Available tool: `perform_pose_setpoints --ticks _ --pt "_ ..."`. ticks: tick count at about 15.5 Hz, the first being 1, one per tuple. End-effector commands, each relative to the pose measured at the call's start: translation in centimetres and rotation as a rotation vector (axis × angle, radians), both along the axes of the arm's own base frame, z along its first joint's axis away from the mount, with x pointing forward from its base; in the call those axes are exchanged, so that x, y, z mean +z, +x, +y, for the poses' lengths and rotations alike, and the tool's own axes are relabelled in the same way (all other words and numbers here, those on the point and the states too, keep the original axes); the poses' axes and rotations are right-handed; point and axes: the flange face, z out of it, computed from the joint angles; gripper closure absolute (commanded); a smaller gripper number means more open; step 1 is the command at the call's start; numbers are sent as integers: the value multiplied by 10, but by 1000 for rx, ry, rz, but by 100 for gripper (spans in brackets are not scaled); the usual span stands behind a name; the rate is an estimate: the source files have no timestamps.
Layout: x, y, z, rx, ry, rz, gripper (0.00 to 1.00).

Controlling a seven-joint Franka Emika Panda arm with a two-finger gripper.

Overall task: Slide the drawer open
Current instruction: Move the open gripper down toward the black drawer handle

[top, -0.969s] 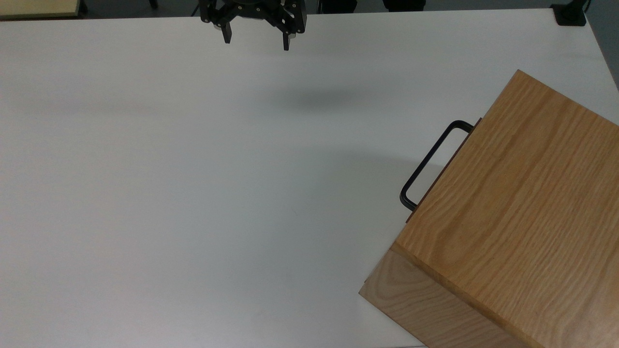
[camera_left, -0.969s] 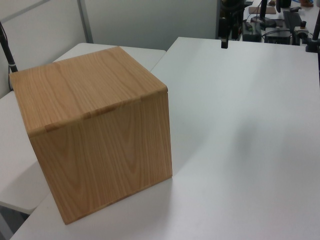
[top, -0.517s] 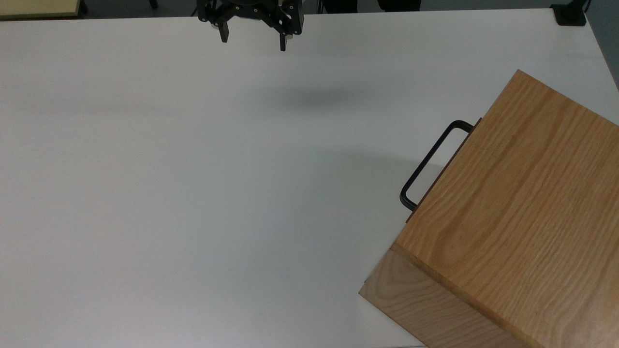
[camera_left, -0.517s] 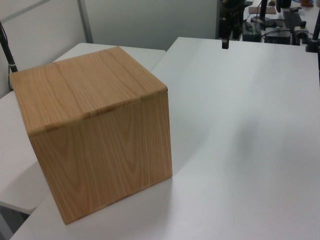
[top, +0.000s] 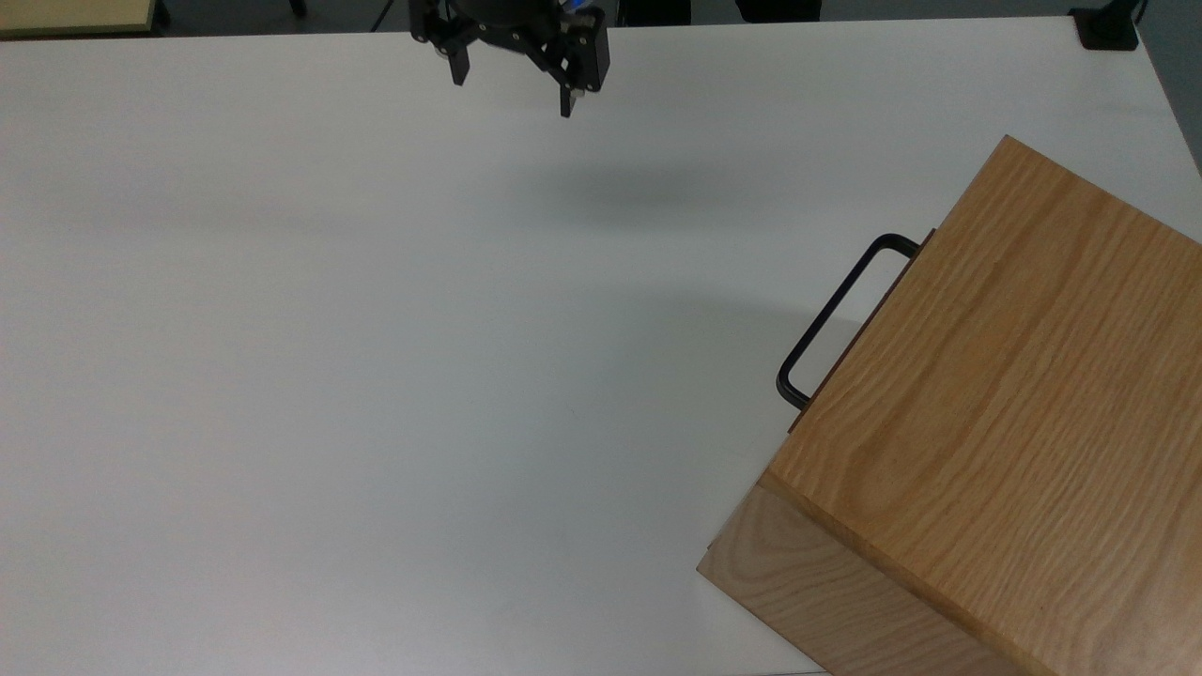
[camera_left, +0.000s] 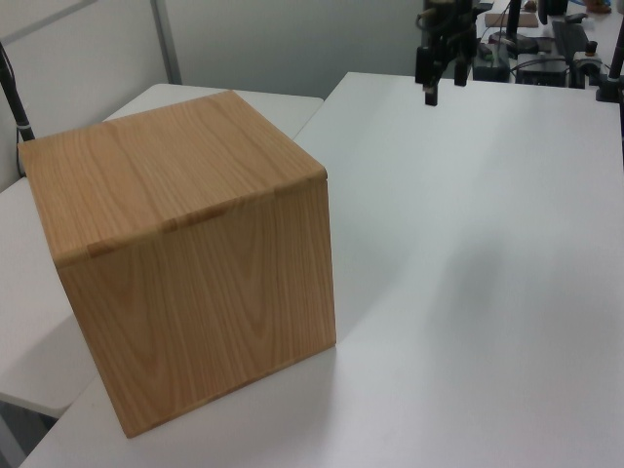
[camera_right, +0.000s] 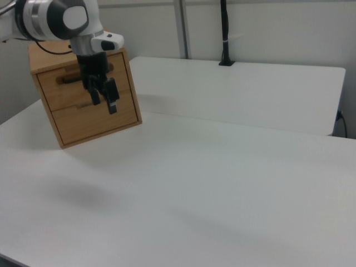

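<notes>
The white table [top: 376,376] spreads wide under me, bare across most of its surface. At the top view's right stands the oak cabinet [top: 1014,404], turned at an angle to the table edges; in the left view the cabinet [camera_left: 195,273] fills the near left with its plain grained sides, and neither it nor anything on it has shifted since a second ago.

The drawer [camera_right: 80,83] sits flush in the cabinet's upper front in the right view, shut, with a second panel below it. Its black handle [top: 840,314] juts from the cabinet's front toward the top view's left, a long U-shaped bar standing clear of the wood.

My gripper [top: 514,92] hangs over the far edge of the table near the top view's upper middle, well apart from the handle. Compared with half a second ago I have moved a little toward the top view's right and lower in the frame. In the left view my gripper [camera_left: 436,86] now shows more fully at the table's far end than before. In the right view my gripper [camera_right: 103,102] overlaps the cabinet front. My jaws are spread wide, holding nothing.
</notes>
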Motion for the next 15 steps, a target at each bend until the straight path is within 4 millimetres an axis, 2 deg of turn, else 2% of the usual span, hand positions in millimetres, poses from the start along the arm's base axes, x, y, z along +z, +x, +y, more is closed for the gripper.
perform_pose_setpoints --ticks 1,3,7,12,14,15 --pt "-4 28 24 -159 76 -120 0" --pt "4 37 37 -226 172 -205 0" --pt "5 50 51 -305 348 -250 0" --pt "-9 67 62 -379 517 -264 0" --pt "-19 70 85 -358 522 -278 0" --pt "-22 73 90 -358 524 -299 0"
